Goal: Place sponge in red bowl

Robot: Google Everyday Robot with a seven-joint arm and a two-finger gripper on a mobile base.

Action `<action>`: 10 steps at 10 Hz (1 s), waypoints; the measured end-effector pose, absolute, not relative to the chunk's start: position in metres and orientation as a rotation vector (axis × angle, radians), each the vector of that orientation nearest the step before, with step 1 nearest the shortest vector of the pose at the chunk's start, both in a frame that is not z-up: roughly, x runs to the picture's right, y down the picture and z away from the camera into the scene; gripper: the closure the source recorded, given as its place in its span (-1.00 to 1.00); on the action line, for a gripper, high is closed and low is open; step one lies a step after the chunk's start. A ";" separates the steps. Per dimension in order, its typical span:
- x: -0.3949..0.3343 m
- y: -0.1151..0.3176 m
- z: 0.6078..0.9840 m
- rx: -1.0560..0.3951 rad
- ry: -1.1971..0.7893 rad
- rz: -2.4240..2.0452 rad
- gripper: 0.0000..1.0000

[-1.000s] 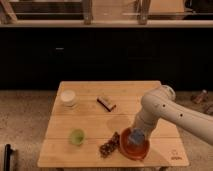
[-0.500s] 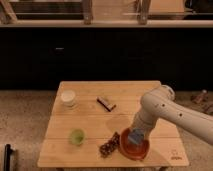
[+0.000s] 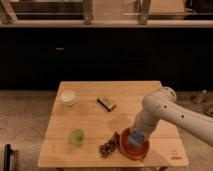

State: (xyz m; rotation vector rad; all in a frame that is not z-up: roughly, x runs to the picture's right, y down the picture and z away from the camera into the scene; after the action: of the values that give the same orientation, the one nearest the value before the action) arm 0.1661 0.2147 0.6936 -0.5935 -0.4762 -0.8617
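Observation:
The red bowl (image 3: 135,150) sits near the front right of the wooden table (image 3: 90,120). The light-blue sponge (image 3: 136,138) shows inside the bowl, right under the end of my arm. My gripper (image 3: 134,134) points down over the bowl and is at the sponge. My white arm comes in from the right and hides the back of the bowl.
A white cup (image 3: 68,97) stands at the back left. A small green cup (image 3: 77,136) stands at the front left. A dark brown-red bar (image 3: 106,103) lies mid-table. A brown lumpy item (image 3: 108,146) lies just left of the bowl.

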 end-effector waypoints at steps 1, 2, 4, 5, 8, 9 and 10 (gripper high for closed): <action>0.165 0.217 0.693 -0.591 -0.493 -0.864 1.00; 0.164 0.221 0.692 -0.586 -0.520 -0.870 1.00; 0.161 0.226 0.692 -0.582 -0.557 -0.890 1.00; 0.157 0.230 0.692 -0.583 -0.587 -0.912 1.00; 0.153 0.236 0.693 -0.585 -0.631 -0.943 0.98; 0.152 0.237 0.694 -0.586 -0.644 -0.941 0.82; 0.151 0.238 0.695 -0.586 -0.653 -0.939 0.61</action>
State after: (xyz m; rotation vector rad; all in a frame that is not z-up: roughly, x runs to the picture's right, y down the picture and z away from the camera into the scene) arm 0.1512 0.2375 0.6952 -0.5863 -0.6532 -0.9387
